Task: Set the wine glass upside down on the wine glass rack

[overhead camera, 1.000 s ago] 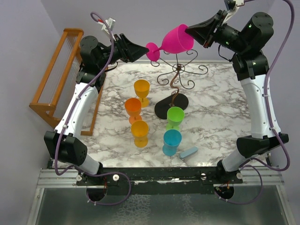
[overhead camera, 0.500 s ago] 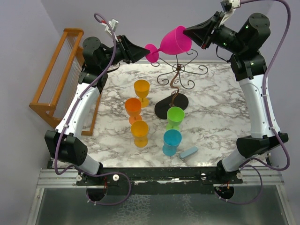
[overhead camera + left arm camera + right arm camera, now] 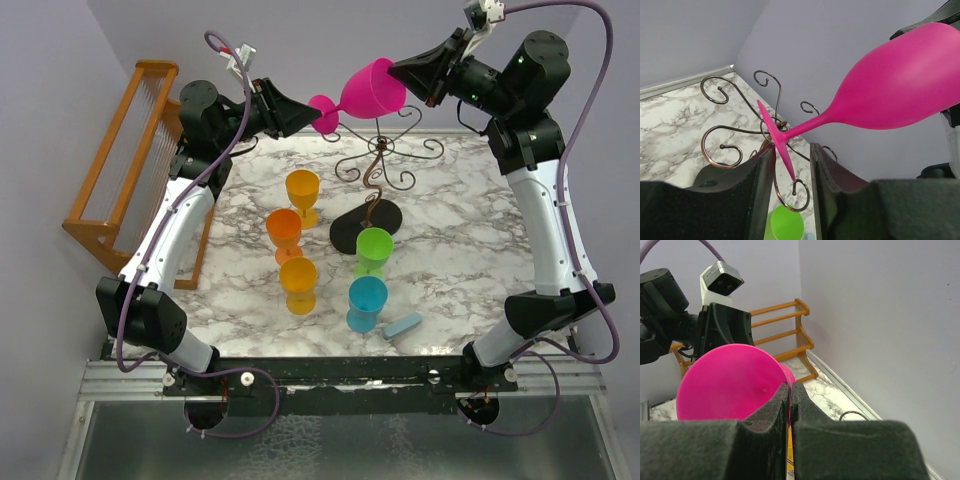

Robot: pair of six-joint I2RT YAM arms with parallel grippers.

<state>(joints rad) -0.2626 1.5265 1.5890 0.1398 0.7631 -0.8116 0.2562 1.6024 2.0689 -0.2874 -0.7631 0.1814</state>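
Observation:
The pink wine glass (image 3: pixel 372 88) lies nearly level in the air above the wire wine glass rack (image 3: pixel 375 170), whose black oval base (image 3: pixel 365 228) rests on the marble table. My right gripper (image 3: pixel 398 72) is shut on the bowl's rim, with the bowl (image 3: pixel 730 382) to the left of my right gripper (image 3: pixel 790 387). My left gripper (image 3: pixel 308 113) is open. The glass's foot (image 3: pixel 776 137) sits edge-on between its fingers, close to the left finger (image 3: pixel 762 165). The rack's curled arms (image 3: pixel 720 145) show below the glass (image 3: pixel 900 85).
Yellow (image 3: pixel 302 188), orange (image 3: pixel 284 230), amber (image 3: pixel 298 278), green (image 3: pixel 374 248) and blue (image 3: pixel 367 302) glasses stand in front of the rack. A small light-blue object (image 3: pixel 403 325) lies near the front. An orange wooden rack (image 3: pixel 120 150) stands at the left.
The glass and my right gripper have barely moved. My left gripper has barely moved and stays around the foot.

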